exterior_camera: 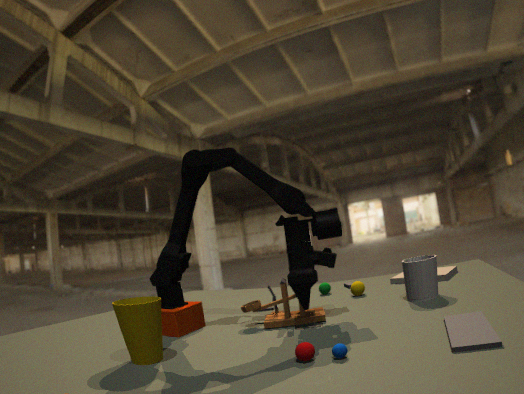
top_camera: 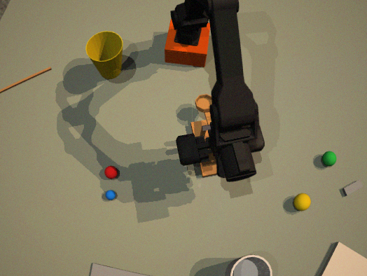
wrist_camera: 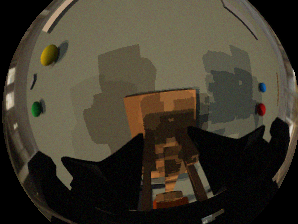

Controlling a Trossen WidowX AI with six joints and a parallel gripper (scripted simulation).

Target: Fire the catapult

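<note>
The wooden catapult (top_camera: 209, 169) (exterior_camera: 295, 318) (wrist_camera: 164, 117) stands mid-table, its base running front to back. Its empty spoon cup (top_camera: 204, 102) (exterior_camera: 251, 306) is at the end nearer the arm's base. My gripper (top_camera: 207, 154) (exterior_camera: 304, 304) (wrist_camera: 165, 133) points straight down and is shut on the catapult's base at the front end. The white mug (top_camera: 251, 267) (exterior_camera: 420, 277) stands upright at the table's front edge. A red ball (top_camera: 111, 171) (exterior_camera: 305, 351) (wrist_camera: 261, 108) and a blue ball (top_camera: 111, 195) (exterior_camera: 339, 350) (wrist_camera: 262, 87) lie left of the catapult. A green ball (top_camera: 329, 158) (exterior_camera: 324, 288) (wrist_camera: 37, 107) and a yellow ball (top_camera: 302, 202) (exterior_camera: 357, 288) (wrist_camera: 48, 54) lie right of it.
A yellow cup (top_camera: 105, 52) (exterior_camera: 140, 330) stands at the back left, near the arm's orange base block (top_camera: 185, 54) (exterior_camera: 182, 318). A thin rod (top_camera: 24, 80) lies far left. A small grey block (top_camera: 351, 188), a tan slab (top_camera: 344, 260) (exterior_camera: 447, 272) and a grey slab (top_camera: 112, 270) (exterior_camera: 471, 330) lie near the mug.
</note>
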